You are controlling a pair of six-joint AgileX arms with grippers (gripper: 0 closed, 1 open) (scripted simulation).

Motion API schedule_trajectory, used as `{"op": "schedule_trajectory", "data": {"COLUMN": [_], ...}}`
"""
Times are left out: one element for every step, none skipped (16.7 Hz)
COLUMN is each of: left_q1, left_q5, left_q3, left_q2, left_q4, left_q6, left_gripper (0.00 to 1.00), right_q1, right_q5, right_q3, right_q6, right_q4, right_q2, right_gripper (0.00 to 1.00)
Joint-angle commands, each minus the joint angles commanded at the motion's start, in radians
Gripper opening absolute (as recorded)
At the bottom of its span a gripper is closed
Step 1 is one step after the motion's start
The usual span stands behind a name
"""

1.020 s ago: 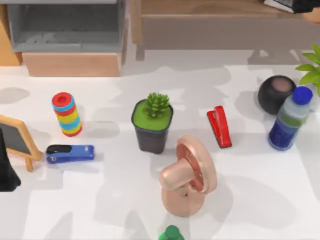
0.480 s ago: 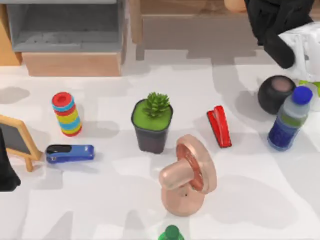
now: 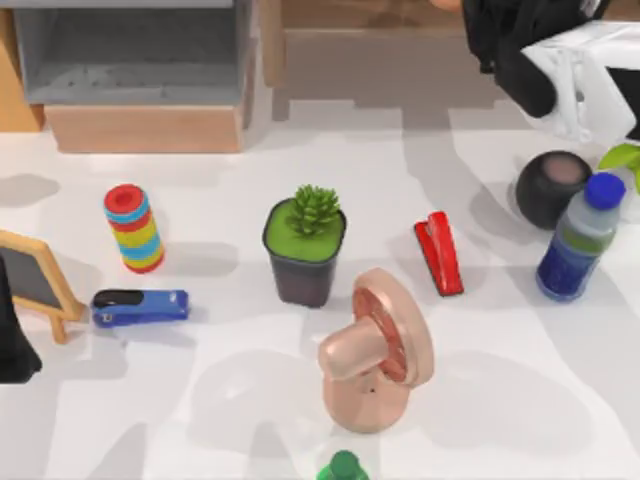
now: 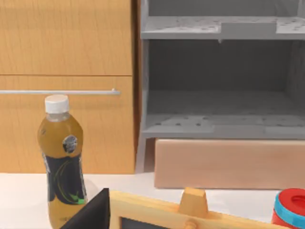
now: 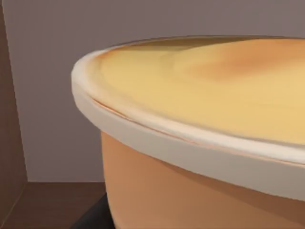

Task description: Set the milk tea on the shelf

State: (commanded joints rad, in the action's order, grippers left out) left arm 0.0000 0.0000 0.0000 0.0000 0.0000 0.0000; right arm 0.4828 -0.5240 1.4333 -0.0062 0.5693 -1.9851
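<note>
Top view: your right arm reaches over the shelf (image 3: 400, 30) at the far right of the table, and its gripper (image 3: 500, 25) sits at the shelf board; whether its jaws are parted or closed cannot be told. A sliver of the milk tea (image 3: 447, 4) peeks out at the picture's upper edge, just beside that gripper, on or just above the board. On the table (image 3: 200, 400) stand a potted succulent (image 3: 305, 250), a red stapler (image 3: 439, 252), a blue stapler (image 3: 140, 306), a pink fan (image 3: 378, 350), a water bottle (image 3: 580, 240) and a black sphere (image 3: 552, 187). Your left arm (image 3: 12, 340) is parked at the left edge.

Left wrist view: a tea bottle (image 4: 63, 162) stands before a wooden cabinet (image 4: 66, 71); a grey-lined box (image 4: 219, 86) sits beside it.

Right wrist view: the milk tea (image 5: 200, 133) looms close, its pale lid rim and tan wall before the shelf's grey-brown back.
</note>
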Motion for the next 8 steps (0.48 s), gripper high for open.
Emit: {"op": "schedule_trajectory", "data": {"left_q1": [0.000,0.000,0.000,0.000,0.000,0.000,0.000,0.000], "left_q5": [0.000,0.000,0.000,0.000,0.000,0.000,0.000,0.000], "left_q3": [0.000,0.000,0.000,0.000,0.000,0.000,0.000,0.000], "left_q2": [0.000,0.000,0.000,0.000,0.000,0.000,0.000,0.000], "left_q4": [0.000,0.000,0.000,0.000,0.000,0.000,0.000,0.000], "left_q6": [0.000,0.000,0.000,0.000,0.000,0.000,0.000,0.000], "left_gripper": [1.00,1.00,1.00,1.00,1.00,1.00,1.00,1.00], "right_q1": [0.000,-0.005,-0.005,-0.009,-0.013,-0.017,-0.020,-0.024], "right_q5": [0.000,0.003,0.003,0.007,0.010,0.014,0.018,0.022], "right_q3": [0.000,-0.003,0.000,0.012,0.031,0.048,0.061,0.076], "right_q6": [0.000,0.001,0.001,0.001,0.001,0.001,0.000,0.000], "right_q4": [0.000,0.001,0.003,0.006,0.010,0.013,0.016,0.018], "right_q2": [0.000,0.005,0.001,-0.012,-0.035,-0.059,-0.075,-0.092], "right_gripper": [0.00,0.00,0.00,0.00,0.00,0.00,0.00,0.00]}}
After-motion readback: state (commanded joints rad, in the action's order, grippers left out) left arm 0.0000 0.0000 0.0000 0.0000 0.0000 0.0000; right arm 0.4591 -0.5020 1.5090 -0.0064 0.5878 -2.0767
